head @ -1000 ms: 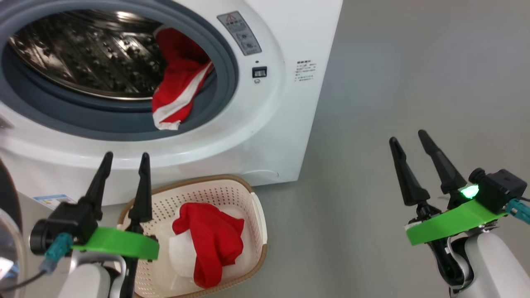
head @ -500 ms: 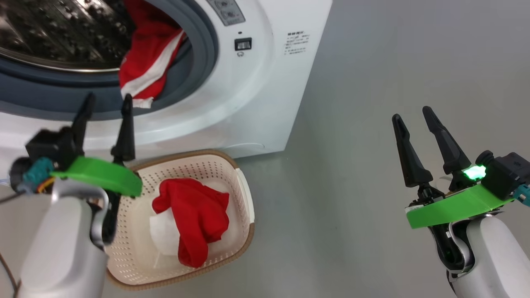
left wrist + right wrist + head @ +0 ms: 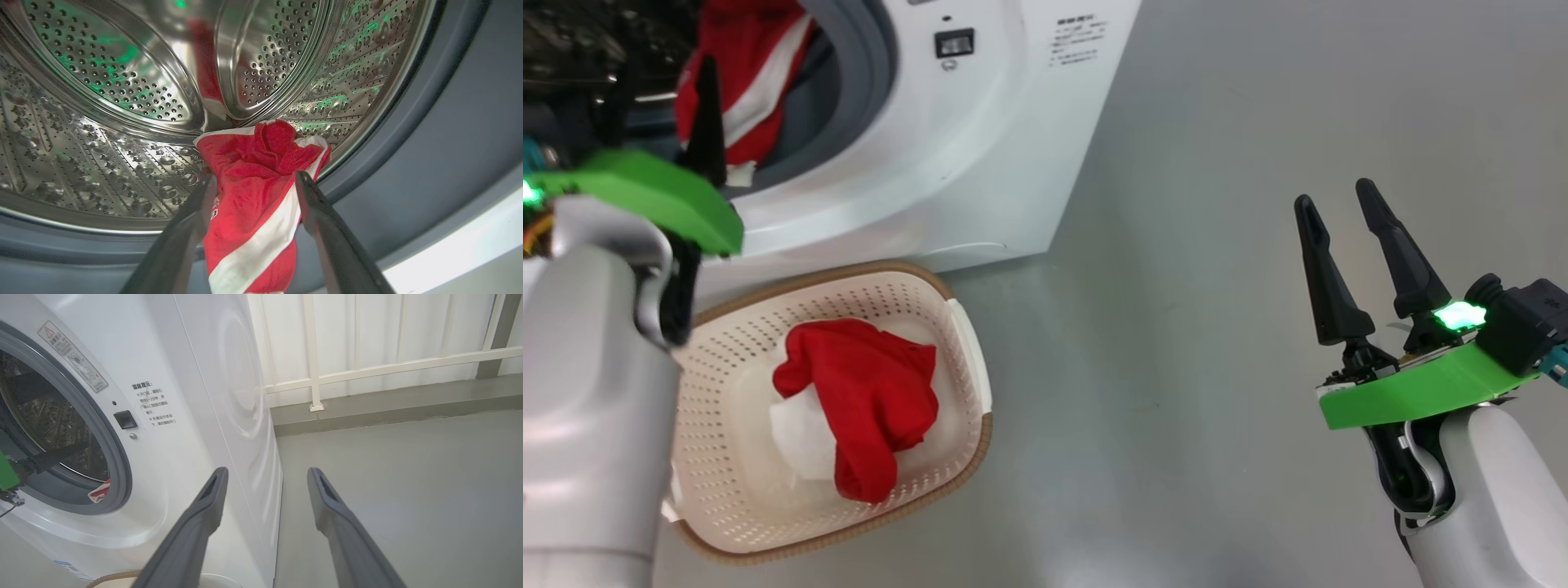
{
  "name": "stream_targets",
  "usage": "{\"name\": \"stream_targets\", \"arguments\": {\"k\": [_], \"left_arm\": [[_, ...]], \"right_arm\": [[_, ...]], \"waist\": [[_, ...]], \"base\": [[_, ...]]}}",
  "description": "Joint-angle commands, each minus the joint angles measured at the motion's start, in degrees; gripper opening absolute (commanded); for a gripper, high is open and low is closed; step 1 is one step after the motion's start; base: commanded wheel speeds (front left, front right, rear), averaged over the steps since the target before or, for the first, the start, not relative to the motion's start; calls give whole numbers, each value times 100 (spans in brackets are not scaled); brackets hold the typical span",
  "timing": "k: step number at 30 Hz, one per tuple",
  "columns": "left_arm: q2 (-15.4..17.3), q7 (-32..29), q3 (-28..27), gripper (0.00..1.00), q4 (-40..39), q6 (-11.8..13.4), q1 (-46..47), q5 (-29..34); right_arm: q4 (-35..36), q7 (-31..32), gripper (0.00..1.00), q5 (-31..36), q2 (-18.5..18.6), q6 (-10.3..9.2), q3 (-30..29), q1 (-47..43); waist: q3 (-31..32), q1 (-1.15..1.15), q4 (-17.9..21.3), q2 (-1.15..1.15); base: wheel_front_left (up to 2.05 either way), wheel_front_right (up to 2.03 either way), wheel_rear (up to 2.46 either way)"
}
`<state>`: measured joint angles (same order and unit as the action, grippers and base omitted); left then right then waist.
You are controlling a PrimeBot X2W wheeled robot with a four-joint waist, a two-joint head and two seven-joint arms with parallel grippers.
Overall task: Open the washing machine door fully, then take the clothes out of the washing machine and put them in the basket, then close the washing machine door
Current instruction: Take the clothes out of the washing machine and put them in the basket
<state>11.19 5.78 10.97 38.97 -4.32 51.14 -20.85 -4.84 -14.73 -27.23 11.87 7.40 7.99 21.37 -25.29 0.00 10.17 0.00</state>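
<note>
The white washing machine (image 3: 964, 155) stands with its mouth uncovered; its door is out of view. One of the clothes (image 3: 253, 212), red with a white stripe, hangs out of the steel drum (image 3: 122, 81) over the grey gasket (image 3: 866, 73). My left gripper (image 3: 256, 176) is open at the drum mouth, one finger on each side of that garment (image 3: 731, 90). Another red and white garment (image 3: 866, 400) lies in the cream basket (image 3: 727, 343) on the floor in front of the machine. My right gripper (image 3: 1333, 193) is open and empty over the bare floor to the right.
Grey floor (image 3: 1217, 327) stretches to the right of the machine and basket. In the right wrist view a white railing (image 3: 367, 367) and a low ledge run behind the machine's side panel (image 3: 241, 396). The basket rim (image 3: 114, 575) shows below.
My left gripper has moved from over the basket to the drum mouth and now straddles the hanging garment. The head camera has swung right and down. The right arm has barely moved.
</note>
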Motion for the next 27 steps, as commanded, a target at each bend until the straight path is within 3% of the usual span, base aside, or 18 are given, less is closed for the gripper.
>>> {"name": "stream_targets", "arguments": {"k": [1, 15, 27], "left_arm": [[289, -120, -149, 100, 132, -70, 378, -62], [496, -690, -55, 100, 1635, -210, 1814, -233], [522, -1137, 87, 100, 2694, -252, 2320, -323]], "right_arm": [[151, -27, 100, 72, -26, 9, 80, 54], [240, -27, 100, 82, -162, 9, 13, 193], [285, -27, 100, 85, -261, 9, -33, 222]], "waist": [[-151, 0, 137, 0], [-618, 0, 537, 0], [-838, 0, 715, 0]], "base": [[0, 0, 0], [0, 0, 0], [0, 0, 0]]}}
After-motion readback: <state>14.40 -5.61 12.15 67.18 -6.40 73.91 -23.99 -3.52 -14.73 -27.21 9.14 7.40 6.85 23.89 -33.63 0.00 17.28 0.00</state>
